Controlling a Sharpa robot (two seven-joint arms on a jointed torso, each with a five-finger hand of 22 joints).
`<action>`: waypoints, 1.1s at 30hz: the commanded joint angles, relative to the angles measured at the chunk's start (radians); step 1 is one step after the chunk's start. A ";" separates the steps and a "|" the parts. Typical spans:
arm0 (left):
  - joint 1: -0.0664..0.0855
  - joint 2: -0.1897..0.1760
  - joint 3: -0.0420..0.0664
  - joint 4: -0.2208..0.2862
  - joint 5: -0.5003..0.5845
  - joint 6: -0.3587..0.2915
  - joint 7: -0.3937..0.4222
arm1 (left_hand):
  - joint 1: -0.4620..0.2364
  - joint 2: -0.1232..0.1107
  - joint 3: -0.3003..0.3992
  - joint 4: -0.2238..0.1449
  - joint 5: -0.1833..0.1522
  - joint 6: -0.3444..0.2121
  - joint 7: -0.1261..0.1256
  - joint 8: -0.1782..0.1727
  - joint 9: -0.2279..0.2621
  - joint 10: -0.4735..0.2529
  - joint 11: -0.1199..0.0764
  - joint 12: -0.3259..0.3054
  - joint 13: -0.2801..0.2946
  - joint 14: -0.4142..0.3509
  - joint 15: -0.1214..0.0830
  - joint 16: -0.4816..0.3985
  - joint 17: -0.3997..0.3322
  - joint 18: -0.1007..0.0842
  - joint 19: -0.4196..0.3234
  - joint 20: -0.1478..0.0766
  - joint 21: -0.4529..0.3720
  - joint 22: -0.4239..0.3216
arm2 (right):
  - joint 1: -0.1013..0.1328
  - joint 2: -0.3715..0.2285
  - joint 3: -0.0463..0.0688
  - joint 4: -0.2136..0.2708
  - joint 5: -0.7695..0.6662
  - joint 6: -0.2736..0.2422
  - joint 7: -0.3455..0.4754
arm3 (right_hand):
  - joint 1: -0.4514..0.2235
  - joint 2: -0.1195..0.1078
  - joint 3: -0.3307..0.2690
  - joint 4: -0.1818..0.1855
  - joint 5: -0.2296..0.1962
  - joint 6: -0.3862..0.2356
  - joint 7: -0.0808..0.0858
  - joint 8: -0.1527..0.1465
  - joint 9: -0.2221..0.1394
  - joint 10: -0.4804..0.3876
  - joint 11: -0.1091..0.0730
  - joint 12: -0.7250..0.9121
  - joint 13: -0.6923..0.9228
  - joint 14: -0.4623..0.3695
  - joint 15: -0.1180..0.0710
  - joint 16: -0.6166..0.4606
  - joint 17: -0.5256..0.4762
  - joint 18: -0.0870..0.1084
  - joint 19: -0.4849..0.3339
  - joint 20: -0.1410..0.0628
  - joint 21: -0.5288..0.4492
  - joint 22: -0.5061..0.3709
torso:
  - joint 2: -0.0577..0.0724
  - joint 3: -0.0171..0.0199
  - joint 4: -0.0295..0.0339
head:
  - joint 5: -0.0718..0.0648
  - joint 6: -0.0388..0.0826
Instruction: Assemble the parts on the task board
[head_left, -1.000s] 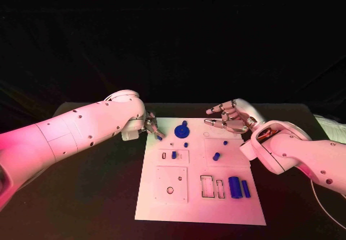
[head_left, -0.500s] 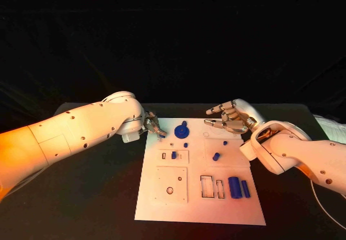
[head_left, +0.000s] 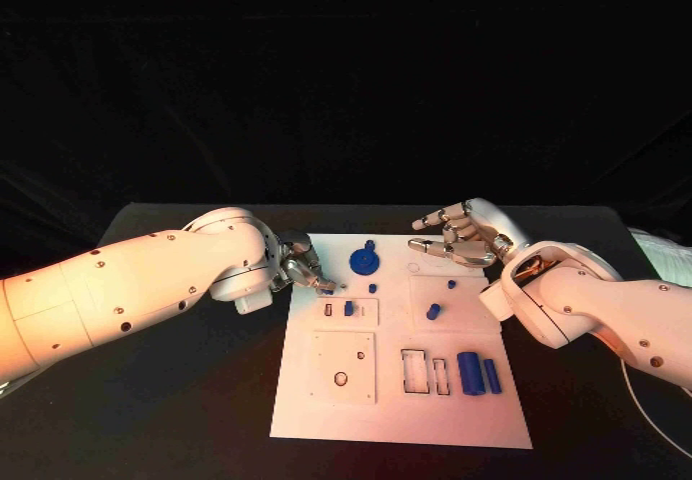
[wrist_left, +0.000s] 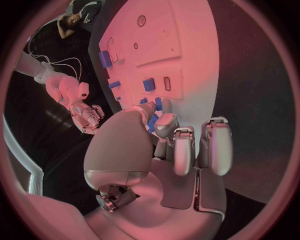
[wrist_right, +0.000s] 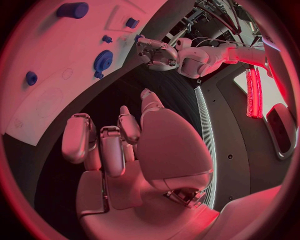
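Head view: the black table (head_left: 173, 400) carries the white rectangular task board (head_left: 397, 400), which lies between the two white arms, its far corners just beside each silver hand. The left hand (head_left: 300, 265) sits at the board's far left edge with its fingers curled in toward the surface; from the left wrist view a small blue piece (wrist_left: 152, 120) shows between the thumb and fingers (wrist_left: 167, 125), pinched and held above the board. The right hand (head_left: 459, 238) hovers over the board's far right corner, fingers apart and loosely bent, holding nothing, as the right wrist view (wrist_right: 125, 145) confirms. Between the two hands, nearer the left one, lies the round blue gear-like disc (head_left: 364, 263). Toward the robot from the right hand, well apart from it, lie the blue cylinder (head_left: 469, 374) and just beside it the thinner blue rod (head_left: 492, 377). Closer to the right hand stands a short blue peg (head_left: 433, 313). Just below the left hand's fingers sits a small blue block (head_left: 348, 310) in a recessed plate, and a tiny blue stud (head_left: 372, 289) lies below the disc.
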 joint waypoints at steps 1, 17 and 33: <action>-0.013 -0.012 -0.002 0.034 -0.045 -0.045 0.021 | -0.013 -0.007 0.148 -0.140 0.006 0.009 -0.005 0.007 0.002 0.008 -0.001 0.008 0.003 0.107 0.003 0.003 0.263 -0.001 0.044 0.002 0.007 0.173 | -0.002 0.002 0.000 0.000 -0.003 0.015 0.002 | -0.007 0.005 -0.006 0.001 0.006 0.004 -0.003 0.003 0.000 0.002 -0.007 0.007 -0.001 0.070 -0.008 -0.001 0.112 0.009 -0.004 0.000 -0.003 0.001 | -0.002 -0.0006 0.0045 | -0.002 -0.001; -0.041 -0.016 -0.003 0.060 -0.115 -0.016 -0.018 | -0.043 -0.023 0.192 -0.162 0.029 0.016 -0.007 0.015 0.004 0.018 -0.004 0.015 0.010 0.107 0.002 0.003 0.263 -0.003 0.047 0.000 0.012 0.179 | -0.005 0.003 -0.001 -0.001 -0.002 0.015 0.003 | -0.008 0.008 -0.008 0.002 0.007 0.005 -0.003 0.004 0.000 0.003 -0.007 0.008 0.000 0.070 -0.008 -0.002 0.111 0.009 -0.004 0.000 -0.004 0.001 | 0.000 0.0006 0.0030 | 0.002 -0.007; -0.043 -0.012 -0.003 0.049 -0.117 0.051 -0.039 | -0.054 -0.045 0.208 -0.187 0.042 0.022 -0.009 0.017 0.003 0.029 -0.005 0.027 0.025 0.107 0.001 0.003 0.263 -0.004 0.050 0.000 0.015 0.183 | -0.005 0.001 -0.001 0.000 -0.002 0.015 0.003 | -0.008 0.008 -0.008 0.002 0.007 0.005 -0.003 0.004 0.000 0.003 -0.007 0.008 0.000 0.070 -0.008 -0.002 0.111 0.009 -0.004 0.000 -0.004 0.001 | -0.001 0.0003 0.0042 | 0.000 -0.015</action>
